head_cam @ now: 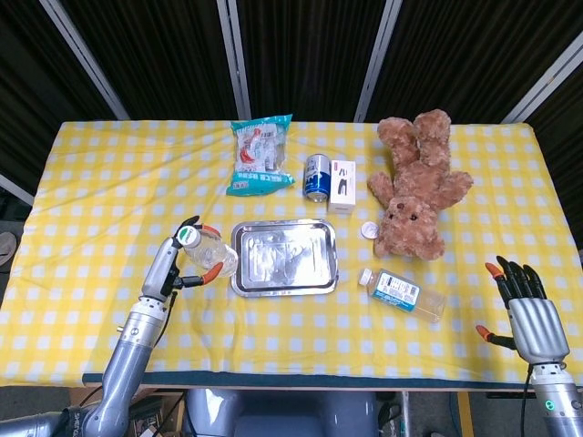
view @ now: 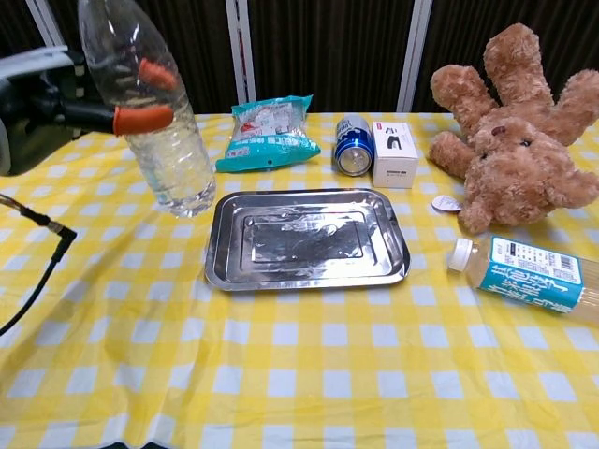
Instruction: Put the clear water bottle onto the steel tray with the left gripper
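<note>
Bright, even light from overhead; yellow checked cloth (head_cam: 91, 182) evenly lit edge to edge, backdrop behind stays near black. Shadows short and soft, tucked close under objects. Steel tray (view: 306, 238) throws patchy white glare off its floor, dark mottled reflections in the chest view. Clear water bottle (view: 150, 112) catches small highlights along its wall, cloth checks visible through it. Head view sharp throughout, slight softness toward the corners. Chest view crisp mid-table; left hand (view: 37, 103) close to the lens, large and a little soft. Teddy bear (view: 515, 140) fur well resolved.
</note>
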`<state>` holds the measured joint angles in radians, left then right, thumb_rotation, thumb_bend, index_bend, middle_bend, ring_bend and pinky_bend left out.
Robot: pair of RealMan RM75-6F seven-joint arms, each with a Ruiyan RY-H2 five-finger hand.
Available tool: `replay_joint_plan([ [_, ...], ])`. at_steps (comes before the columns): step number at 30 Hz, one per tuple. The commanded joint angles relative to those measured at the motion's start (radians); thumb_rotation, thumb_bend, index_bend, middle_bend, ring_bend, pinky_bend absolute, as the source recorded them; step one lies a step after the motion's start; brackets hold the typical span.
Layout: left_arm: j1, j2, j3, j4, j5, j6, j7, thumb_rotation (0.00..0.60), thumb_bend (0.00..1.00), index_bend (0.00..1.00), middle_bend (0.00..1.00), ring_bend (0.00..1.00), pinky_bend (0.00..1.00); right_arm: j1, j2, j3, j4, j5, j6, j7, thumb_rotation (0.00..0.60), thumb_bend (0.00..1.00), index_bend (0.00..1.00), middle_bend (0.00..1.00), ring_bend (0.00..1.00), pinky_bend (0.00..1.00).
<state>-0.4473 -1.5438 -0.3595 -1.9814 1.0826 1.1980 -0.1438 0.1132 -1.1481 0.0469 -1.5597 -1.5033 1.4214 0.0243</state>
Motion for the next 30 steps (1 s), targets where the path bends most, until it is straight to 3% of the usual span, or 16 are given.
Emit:
replay_joint_plan([
  [1,-0.022,0.069,-0.082,-0.211,-0.024,0.042,0.07,0.6,0.46,0.54,0.53,0.06,0.01,0.0,0.0,-0.001,-0.001,-0.001,-0.001,0.0,0.6,0.05,0.1,0.0,0.0,0.0],
  [8,-0.026,0.172,-0.154,-0.369,-0.095,0.033,0.049,0.6,0.46,0.54,0.54,0.06,0.01,-0.002,0.002,-0.002,-0.007,-0.001,0.001,-0.004,0.6,0.05,0.1,0.0,0.0,0.0],
  [13,0.003,0.223,-0.123,-0.366,-0.075,0.04,0.036,0.6,0.46,0.55,0.53,0.06,0.01,0.001,0.001,-0.003,-0.01,-0.003,-0.004,-0.007,0.6,0.05,0.1,0.0,0.0,0.0],
  [14,0.016,0.23,-0.083,-0.324,-0.082,0.033,0.041,0.6,0.46,0.55,0.53,0.06,0.01,0.001,0.0,-0.005,-0.013,-0.005,-0.005,-0.01,0.6,0.05,0.1,0.0,0.0,0.0],
  [21,0.018,0.179,0.014,-0.079,-0.098,-0.04,-0.034,0.6,0.46,0.55,0.53,0.06,0.01,0.001,0.0,-0.005,-0.018,-0.003,-0.005,-0.015,0.6,0.05,0.1,0.0,0.0,0.0],
  [25,0.015,0.133,0.04,0.036,-0.092,-0.065,-0.081,0.6,0.46,0.55,0.53,0.06,0.01,0.002,-0.001,-0.004,-0.015,0.002,-0.011,-0.015,0.6,0.05,0.1,0.0,0.0,0.0],
  [30,0.012,0.124,0.029,0.051,-0.067,-0.063,-0.11,0.6,0.46,0.55,0.53,0.06,0.01,0.004,-0.003,-0.005,-0.015,0.001,-0.014,-0.019,0.6,0.05,0.1,0.0,0.0,0.0],
])
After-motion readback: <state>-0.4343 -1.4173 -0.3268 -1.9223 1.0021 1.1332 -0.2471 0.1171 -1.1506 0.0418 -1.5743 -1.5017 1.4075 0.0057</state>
